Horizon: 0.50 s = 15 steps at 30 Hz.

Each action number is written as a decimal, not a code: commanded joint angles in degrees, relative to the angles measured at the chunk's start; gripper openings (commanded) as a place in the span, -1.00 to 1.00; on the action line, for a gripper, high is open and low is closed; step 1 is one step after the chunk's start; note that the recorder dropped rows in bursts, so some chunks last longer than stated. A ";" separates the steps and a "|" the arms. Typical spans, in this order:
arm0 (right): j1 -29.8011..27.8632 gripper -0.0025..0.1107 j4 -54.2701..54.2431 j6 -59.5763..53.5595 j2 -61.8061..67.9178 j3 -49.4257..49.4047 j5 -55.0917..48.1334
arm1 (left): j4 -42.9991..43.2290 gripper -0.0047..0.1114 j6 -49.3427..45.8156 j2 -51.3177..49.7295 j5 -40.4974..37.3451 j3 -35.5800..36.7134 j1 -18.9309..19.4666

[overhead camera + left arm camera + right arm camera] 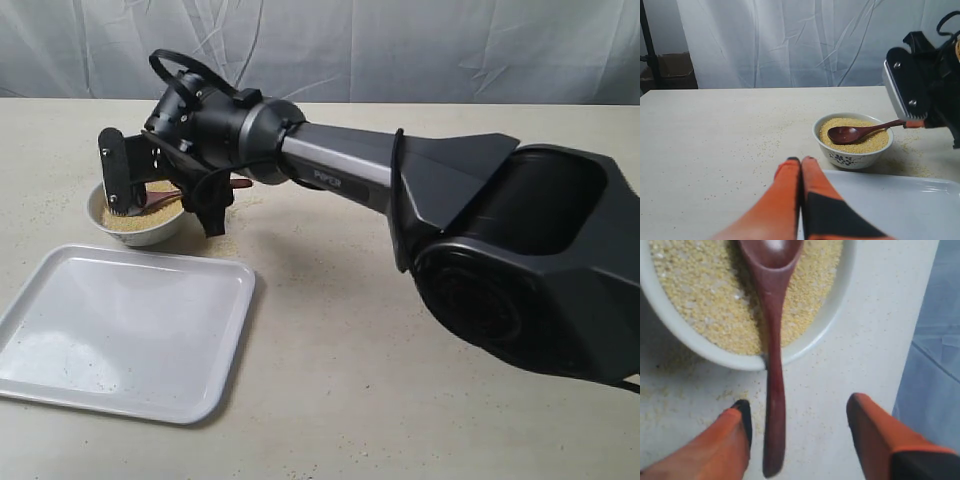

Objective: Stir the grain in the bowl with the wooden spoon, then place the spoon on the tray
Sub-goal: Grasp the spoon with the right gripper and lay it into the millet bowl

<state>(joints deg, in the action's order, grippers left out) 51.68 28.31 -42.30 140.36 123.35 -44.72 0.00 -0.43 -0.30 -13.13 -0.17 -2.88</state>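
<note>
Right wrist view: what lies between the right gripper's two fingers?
The handle of the wooden spoon, close beside one finger, clear of the other; under it the table with spilled grain. The right wrist view shows this.

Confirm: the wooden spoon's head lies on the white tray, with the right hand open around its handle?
No: the wooden spoon lies with its head on the grain in the bowl, not the tray, per the left wrist view. The right hand is open around its handle.

A wooden spoon [855, 134] resting in grain [877, 143] in bowl [847, 160], tray [120, 330] just beside bowl
</note>
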 commanded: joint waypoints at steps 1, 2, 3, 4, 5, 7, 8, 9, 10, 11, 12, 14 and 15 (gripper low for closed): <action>1.03 0.05 0.99 3.42 -5.79 0.40 -5.59 | 0.00 -0.92 -0.01 0.30 0.69 0.17 -0.03; 1.44 0.05 0.85 6.15 -7.07 0.40 -7.39 | 0.00 -0.92 -0.01 0.30 0.69 0.17 -0.03; 2.03 0.05 0.75 9.61 -8.16 0.40 -9.21 | 0.00 -0.92 -0.01 0.30 0.69 0.17 -0.03; 2.52 0.04 0.76 12.48 -9.19 0.40 -10.54 | 0.00 -0.92 -0.01 0.30 0.69 0.17 -0.03; 3.04 0.01 0.76 16.09 -10.13 0.40 -12.25 | 0.00 -0.92 -0.01 0.30 0.69 0.17 -0.03; 3.80 -0.17 0.76 20.33 -11.62 0.40 -15.44 | 0.00 -0.92 -0.01 0.30 0.69 0.17 -0.03; 4.09 -0.32 0.49 21.29 -12.45 0.40 -17.00 | 0.00 -0.92 -0.01 0.30 0.69 0.17 -0.03; 4.32 -0.50 -0.58 22.36 -13.21 0.40 -18.69 | 0.00 -0.92 -0.01 0.30 0.69 0.17 -0.03; 4.32 -0.65 -2.22 22.92 -13.85 0.40 -20.15 | 0.00 -0.92 -0.01 0.30 0.69 0.17 -0.03; 4.32 -0.85 -4.85 23.06 -14.61 0.40 -22.08 | 0.00 -0.92 -0.01 0.30 0.69 0.17 -0.03; 4.32 -0.96 -8.26 23.34 -15.33 0.40 -23.85 | 0.00 -0.92 -0.01 0.30 0.69 0.17 -0.03; 3.33 -0.95 -14.43 23.34 -16.40 0.40 -25.24 | 0.00 -0.92 -0.01 0.30 0.69 0.17 -0.03; 2.33 -0.95 -17.69 23.19 -16.83 0.40 -25.24 | 0.00 -0.92 -0.01 0.30 0.69 0.17 -0.03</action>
<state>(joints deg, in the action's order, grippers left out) 55.80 18.06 -19.71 125.29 123.45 -68.27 0.00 -0.43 -0.30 -13.13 -0.17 -2.88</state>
